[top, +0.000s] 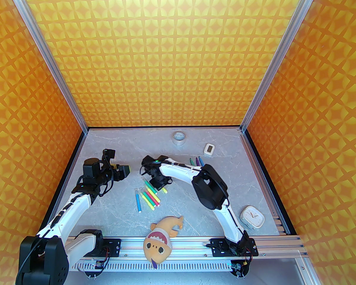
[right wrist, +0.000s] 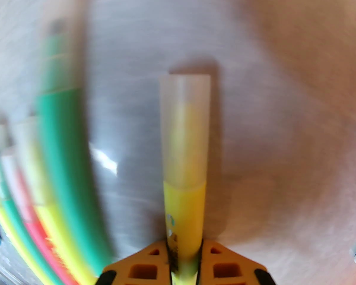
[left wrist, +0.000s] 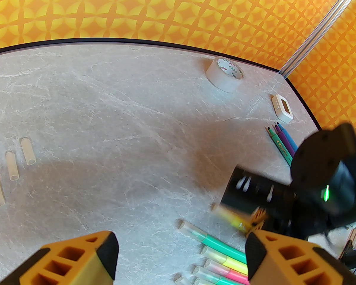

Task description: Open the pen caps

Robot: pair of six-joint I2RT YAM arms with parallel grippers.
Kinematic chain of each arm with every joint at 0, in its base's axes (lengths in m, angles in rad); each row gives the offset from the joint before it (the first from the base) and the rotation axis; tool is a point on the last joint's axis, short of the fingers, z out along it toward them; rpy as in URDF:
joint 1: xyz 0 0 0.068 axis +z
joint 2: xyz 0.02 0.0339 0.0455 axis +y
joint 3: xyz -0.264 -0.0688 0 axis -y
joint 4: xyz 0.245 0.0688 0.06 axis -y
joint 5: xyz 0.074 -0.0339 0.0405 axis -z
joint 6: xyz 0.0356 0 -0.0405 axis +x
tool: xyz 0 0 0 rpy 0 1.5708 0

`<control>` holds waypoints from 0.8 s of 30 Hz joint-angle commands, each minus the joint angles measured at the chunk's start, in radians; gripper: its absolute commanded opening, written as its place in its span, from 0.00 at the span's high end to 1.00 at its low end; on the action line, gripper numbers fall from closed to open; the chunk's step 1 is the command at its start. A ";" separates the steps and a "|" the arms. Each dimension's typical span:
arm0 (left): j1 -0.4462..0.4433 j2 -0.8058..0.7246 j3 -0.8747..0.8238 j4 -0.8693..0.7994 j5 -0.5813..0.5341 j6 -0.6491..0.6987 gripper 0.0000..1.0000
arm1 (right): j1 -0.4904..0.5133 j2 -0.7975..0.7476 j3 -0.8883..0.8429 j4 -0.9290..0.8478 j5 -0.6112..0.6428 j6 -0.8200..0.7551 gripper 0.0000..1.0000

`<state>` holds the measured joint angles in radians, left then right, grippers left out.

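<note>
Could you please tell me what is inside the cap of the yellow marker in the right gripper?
Through the whitish cap, the yellow marker shows as a yellow core; frosted plastic and blur hide its tip.

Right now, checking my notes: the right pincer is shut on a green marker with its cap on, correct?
Not green. The right pincer is shut on a yellow marker with its cap on; the right wrist view shows it.

Bright, even light; soft broad shadows lie on the table. Wrist views bow strongly at their edges. Right wrist view: yellow pen and cap fairly sharp; pens at left smeared by blur, beside a glint.
</note>
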<state>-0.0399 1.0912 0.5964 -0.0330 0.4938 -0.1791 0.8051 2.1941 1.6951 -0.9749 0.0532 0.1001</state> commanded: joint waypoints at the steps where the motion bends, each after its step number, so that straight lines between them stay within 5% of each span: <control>1: -0.011 0.007 0.007 0.016 0.036 -0.015 0.26 | -0.047 -0.084 -0.065 0.065 -0.012 -0.009 1.00; 14: -0.126 0.126 0.060 0.116 0.145 -0.114 0.28 | -0.141 -0.383 -0.341 0.364 -0.271 -0.028 1.00; 24: -0.231 0.245 0.115 0.234 0.265 -0.220 0.28 | -0.142 -0.462 -0.423 0.511 -0.366 0.004 1.00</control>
<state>-0.2531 1.3121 0.6777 0.1383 0.6880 -0.3454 0.6651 1.7649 1.2892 -0.5404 -0.2562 0.0910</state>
